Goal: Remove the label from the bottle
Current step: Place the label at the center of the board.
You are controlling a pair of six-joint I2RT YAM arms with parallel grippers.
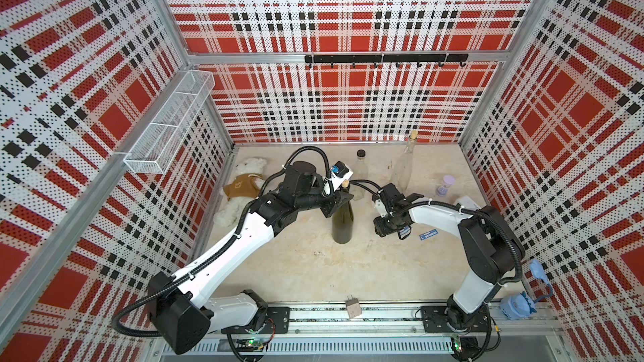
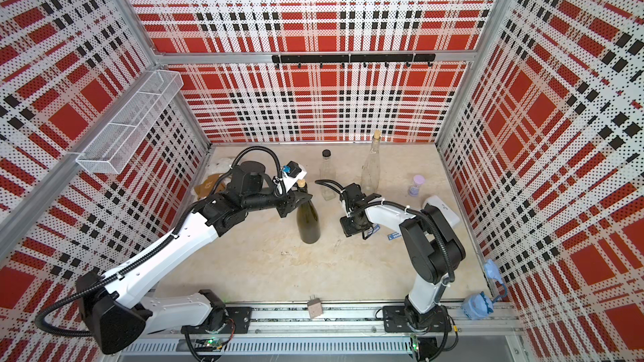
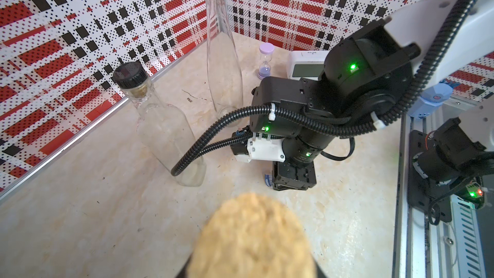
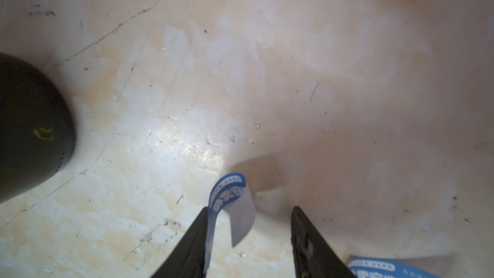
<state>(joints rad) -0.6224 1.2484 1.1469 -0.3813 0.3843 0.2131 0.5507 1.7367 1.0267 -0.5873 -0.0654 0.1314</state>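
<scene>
Well, we see the table (image 1: 296,266) shut in by checked walls (image 1: 313,99) on the left, far and right sides, with a metal rail (image 1: 348,322) along the near edge. The most room to move is the near half, between the rail and the dark bottle (image 1: 343,219), which stands upright near the middle. Far behind it stand a capped clear bottle (image 1: 360,172) and a tall clear bottle (image 1: 404,168), so that side is tight. A teddy (image 1: 244,182) lies far left; a purple sand timer (image 1: 446,184) and a white box (image 1: 465,201) sit far right.

The left gripper (image 1: 343,199) is pressed together on the dark bottle's neck, just under the cork (image 3: 251,236). The right gripper (image 4: 248,209) points down at the table just right of the bottle, not touching it, and its jaws are spread. The blue label (image 4: 230,201) is off the bottle. It sticks to the inner side of one finger (image 4: 192,242) and curls into the gap between the jaws. Another blue label piece (image 1: 429,235) lies flat on the table just right of that gripper.
</scene>
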